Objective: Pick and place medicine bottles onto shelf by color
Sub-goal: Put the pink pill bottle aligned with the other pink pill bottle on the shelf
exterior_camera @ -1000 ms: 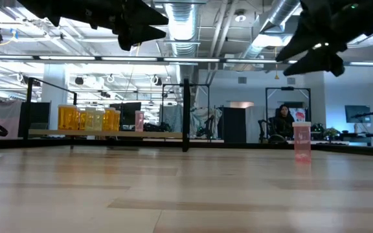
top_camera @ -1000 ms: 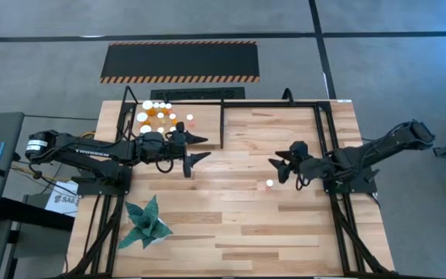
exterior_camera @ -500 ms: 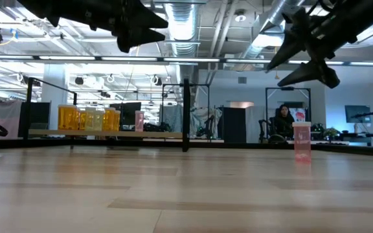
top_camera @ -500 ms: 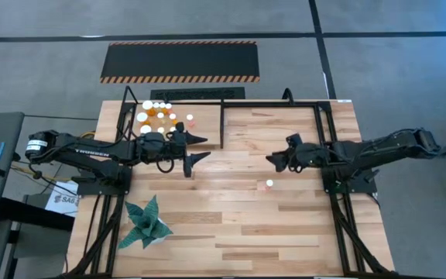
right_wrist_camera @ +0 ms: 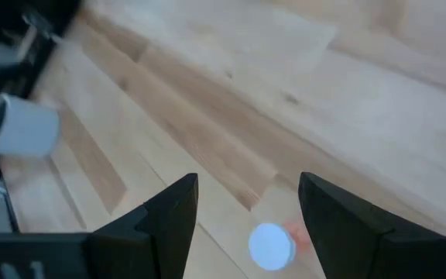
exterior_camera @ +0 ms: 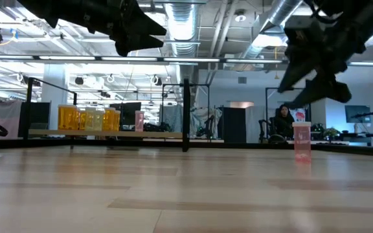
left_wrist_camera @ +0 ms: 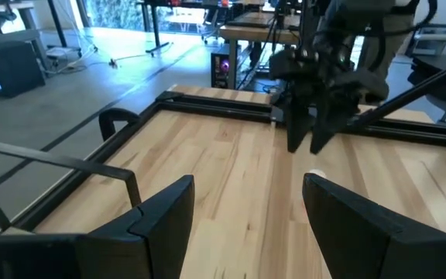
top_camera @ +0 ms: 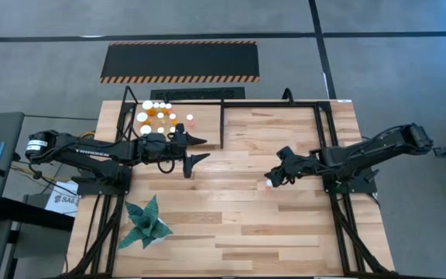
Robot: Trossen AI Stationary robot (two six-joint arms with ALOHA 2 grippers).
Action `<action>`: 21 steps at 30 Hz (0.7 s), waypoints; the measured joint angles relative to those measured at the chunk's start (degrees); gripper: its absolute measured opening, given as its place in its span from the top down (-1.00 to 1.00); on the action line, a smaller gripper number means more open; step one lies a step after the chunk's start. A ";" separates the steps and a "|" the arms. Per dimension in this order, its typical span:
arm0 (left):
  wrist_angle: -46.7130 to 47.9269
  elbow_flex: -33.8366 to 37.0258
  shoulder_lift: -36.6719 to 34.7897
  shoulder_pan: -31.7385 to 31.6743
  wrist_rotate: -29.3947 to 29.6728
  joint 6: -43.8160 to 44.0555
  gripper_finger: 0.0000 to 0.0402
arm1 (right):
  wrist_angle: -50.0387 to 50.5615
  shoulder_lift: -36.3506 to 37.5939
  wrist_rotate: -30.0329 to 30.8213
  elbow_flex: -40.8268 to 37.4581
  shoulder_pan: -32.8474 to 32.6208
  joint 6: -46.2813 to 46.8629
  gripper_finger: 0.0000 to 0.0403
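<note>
Lone bottle (top_camera: 267,184): pinkish-red body, white cap, standing upright on the bare surface (top_camera: 231,225); directly under the right pincer, between its two fingers in the right wrist view (right_wrist_camera: 272,246); in the low view it stands below that pincer, apart from it (exterior_camera: 302,141).
Right pincer (top_camera: 273,177): fingers parted wide, holding nothing; raised above the lone bottle, pointing down toward it, not touching.
Grouped bottles (top_camera: 159,115): cluster of white-capped orange and amber bottles, one pinkish; stands on the shelf behind the left pincer, toward the far corner of the surface; low view shows them in a row on the board (exterior_camera: 89,118).
Shelf (exterior_camera: 109,134): light wooden board with black posts and rails, carrying the grouped bottles; well apart from the right pincer.
Left pincer (top_camera: 196,149): fingers spread wide, empty; held above the surface just beside the grouped bottles, pointing toward the right pincer, well apart from it.
Potted plant (top_camera: 145,222): green leaves in a white pot on the surface, near the left arm's base, on the near side of the left pincer.
Striped panel (top_camera: 180,61): black with hazard edges, on the floor beyond the surface.
Person (exterior_camera: 282,123): seated in the room behind, seen past the lone bottle.
</note>
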State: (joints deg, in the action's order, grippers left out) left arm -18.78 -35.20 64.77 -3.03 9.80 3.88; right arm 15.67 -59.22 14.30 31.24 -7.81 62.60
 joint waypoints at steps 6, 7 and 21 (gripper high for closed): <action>0.16 0.00 0.00 0.00 0.04 0.00 -0.14 | 0.02 -4.60 -2.35 0.00 -0.51 -1.62 -0.22; 0.23 0.00 0.00 -0.01 0.05 0.08 -0.14 | -0.31 -5.34 -2.89 0.00 -0.51 -1.97 -0.22; 0.52 0.00 0.00 -0.02 0.07 0.44 -0.14 | -0.53 -12.49 -5.49 1.12 -2.19 -11.26 -0.22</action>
State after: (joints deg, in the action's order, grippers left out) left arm -18.26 -35.20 64.77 -3.05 9.87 4.32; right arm 15.14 -71.72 8.81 32.37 -10.00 51.34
